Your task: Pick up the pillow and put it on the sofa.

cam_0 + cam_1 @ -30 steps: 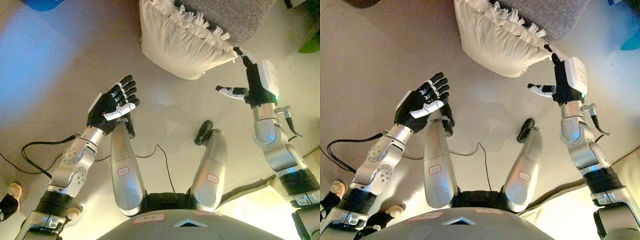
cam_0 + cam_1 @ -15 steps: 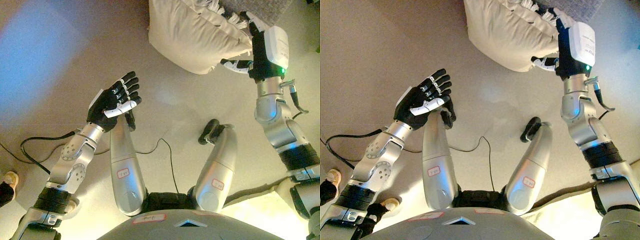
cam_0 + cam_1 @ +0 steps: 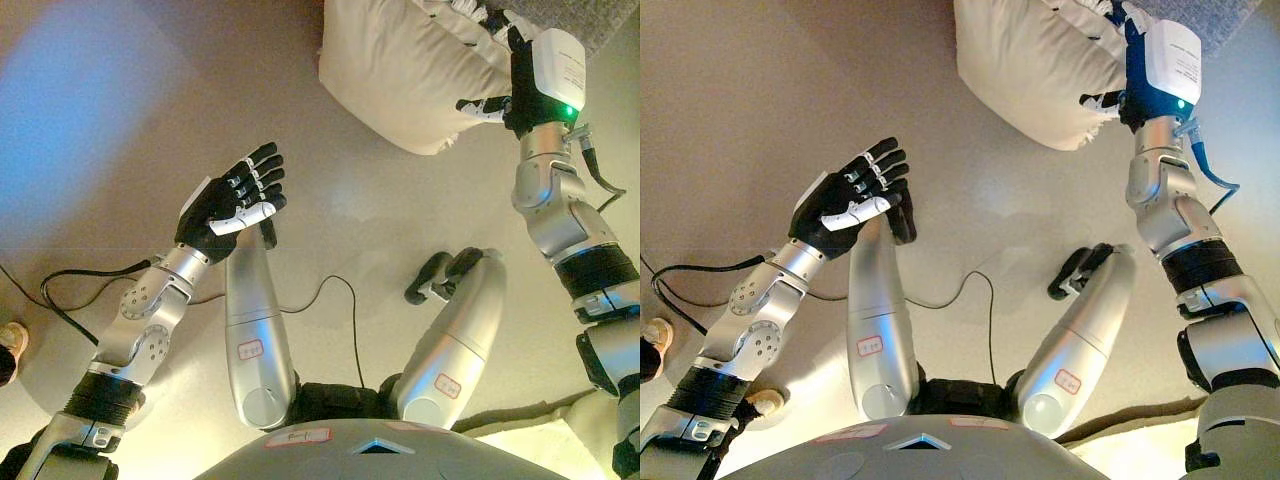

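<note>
A cream pillow [image 3: 400, 70] with a fringed edge lies on the beige floor at the top of the view, leaning against the grey sofa [image 3: 610, 15] behind it. My right hand [image 3: 518, 90] is at the pillow's right edge, its fingers straight along the fringe and its thumb against the pillow's side. My left hand [image 3: 232, 200] is open and empty, held palm inward at the left, well short of the pillow.
A person's shoe [image 3: 648, 345] shows at the lower left edge. Bare beige floor [image 3: 120, 100] spreads to the left of the pillow and between my hands.
My right hand has moved forward and down from just short of the pillow's corner to touch its right edge. The view has turned a little left. My left hand has hardly moved.
</note>
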